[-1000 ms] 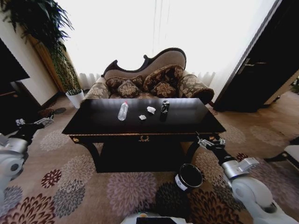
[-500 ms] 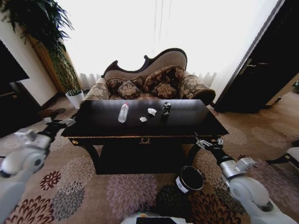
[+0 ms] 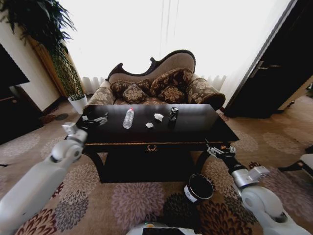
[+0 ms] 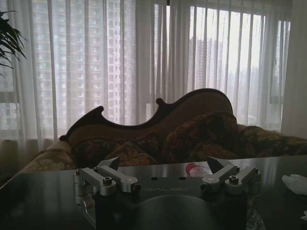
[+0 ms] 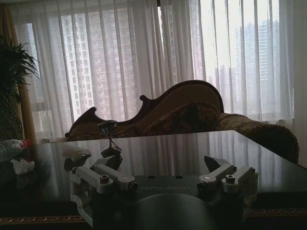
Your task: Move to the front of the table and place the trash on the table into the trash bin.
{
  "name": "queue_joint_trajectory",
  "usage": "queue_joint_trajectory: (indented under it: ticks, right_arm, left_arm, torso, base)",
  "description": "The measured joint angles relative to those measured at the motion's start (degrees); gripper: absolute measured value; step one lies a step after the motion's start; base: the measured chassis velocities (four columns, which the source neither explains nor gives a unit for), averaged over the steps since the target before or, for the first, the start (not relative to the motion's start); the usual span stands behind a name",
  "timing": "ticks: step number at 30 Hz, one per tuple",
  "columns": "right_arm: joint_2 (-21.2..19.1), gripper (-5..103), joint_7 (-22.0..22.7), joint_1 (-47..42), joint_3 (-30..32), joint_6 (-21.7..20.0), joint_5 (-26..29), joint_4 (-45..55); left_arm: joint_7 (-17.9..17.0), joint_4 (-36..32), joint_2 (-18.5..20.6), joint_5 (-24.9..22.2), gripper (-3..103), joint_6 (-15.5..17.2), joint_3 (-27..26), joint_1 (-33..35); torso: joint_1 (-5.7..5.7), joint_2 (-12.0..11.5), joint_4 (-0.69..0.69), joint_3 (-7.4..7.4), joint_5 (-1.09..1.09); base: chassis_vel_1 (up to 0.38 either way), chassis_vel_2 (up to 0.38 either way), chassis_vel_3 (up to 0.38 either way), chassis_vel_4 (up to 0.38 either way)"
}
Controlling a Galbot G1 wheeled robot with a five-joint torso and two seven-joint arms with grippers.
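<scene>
The small black round trash bin [image 3: 198, 186] with a white side label stands on the floral carpet [image 3: 132, 196] nearest to me, mouth tilted toward me, just beside the right front carved leg of the table. My right gripper [image 3: 218, 149] hovers just above and beyond the bin, at the table's right front corner, fingers [image 5: 109, 173] spread wide with nothing held between them. The front edge of the large rectangular dark glossy wooden table [image 3: 195, 128] runs across my view; open carpet lies on both sides of it.

My left gripper [image 3: 94, 119] is over the table's left end, fingers [image 4: 112, 176] spread wide, holding nothing. Bare tabletop separates it from the clear plastic water bottle [image 3: 128, 117], which lies with its long axis running front to back, red cap pointing away from me.

Right of the bottle lie two small crumpled white paper scraps [image 3: 149, 125], one nearer, one farther, slightly apart. The small dark can [image 3: 172, 114] stands upright just right of the farther scrap.

Beyond the far table edge stands a curved-back patterned sofa [image 3: 156, 83] with cushions, then white sheer curtains [image 4: 144, 52]. A potted plant [image 3: 58, 58] occupies the far left corner.
</scene>
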Motion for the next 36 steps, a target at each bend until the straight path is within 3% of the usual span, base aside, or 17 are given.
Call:
queue_joint_trajectory:
  ticks: [3,13,22,36]
  right_arm:
    - [-0.03,100,-0.02,0.44,-0.21,0.0,-0.26,-0.41]
    - [0.16,100,-0.4,0.5,-0.29,0.43,-0.78,-1.96]
    - [0.07,100,-0.86,0.69,-0.34,1.15,-0.74,-3.25]
    - [-0.13,100,-0.93,0.58,0.03,1.49,-0.31,-3.31]
  left_arm:
    - [-0.27,2.02,-2.03,1.49,100,-0.02,4.37,-2.73]
    - [-0.56,6.4,-7.43,3.58,100,-0.47,11.57,-8.09]
    - [-0.76,7.33,-10.88,5.31,100,-1.26,14.45,-8.63]
    - [-0.78,8.13,-11.6,7.97,100,-2.2,14.75,-6.37]
  torso:
    - [0.0,0.0,0.02,0.0,-0.01]
    - [0.0,0.0,0.0,0.0,0.0]
    - [0.0,0.0,0.0,-0.01,0.0]
    - [0.0,0.0,0.01,-0.01,-0.01]
  base:
    - [0.0,0.0,0.0,0.0]
    - [0.0,0.0,0.0,0.0]
    - [0.0,0.0,0.0,0.0]
    - [0.0,0.0,0.0,0.0]
